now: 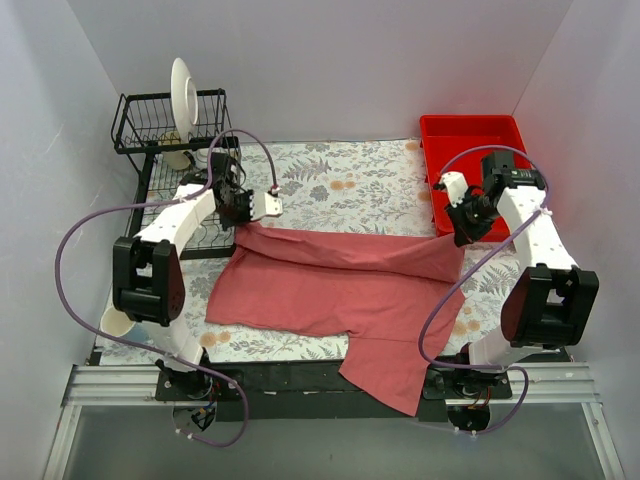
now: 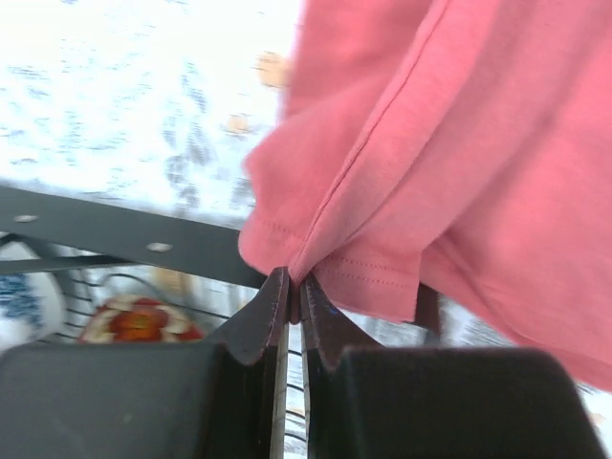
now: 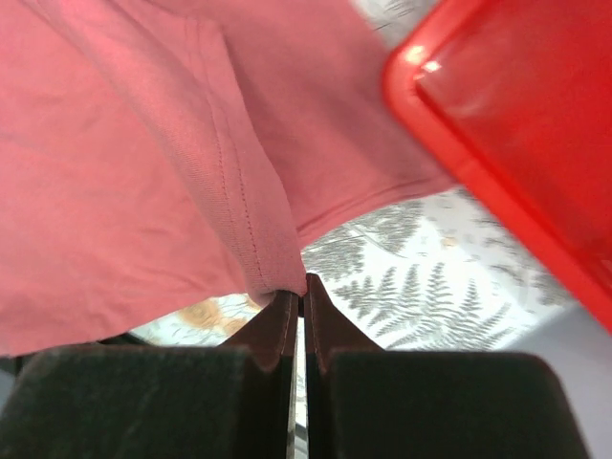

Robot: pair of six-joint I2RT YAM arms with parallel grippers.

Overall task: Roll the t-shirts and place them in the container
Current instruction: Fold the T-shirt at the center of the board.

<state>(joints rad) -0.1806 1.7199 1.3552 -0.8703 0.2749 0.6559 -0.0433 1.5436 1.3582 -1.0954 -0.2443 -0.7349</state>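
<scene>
Closed tight, my left end effector (image 2: 295, 283) and right end effector (image 3: 299, 287) each pinch the t-shirt (image 1: 340, 285) hem; its long edge spans between them, body draped toward the near side.

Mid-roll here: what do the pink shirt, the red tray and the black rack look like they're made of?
The t-shirt looks like soft matte knit cotton: it drapes, creases, and shows stitched hems. The tray looks like rigid glossy plastic, with bright highlights on its rim. The rack seems to be thin black coated metal wire, judging by its open grid.
</scene>
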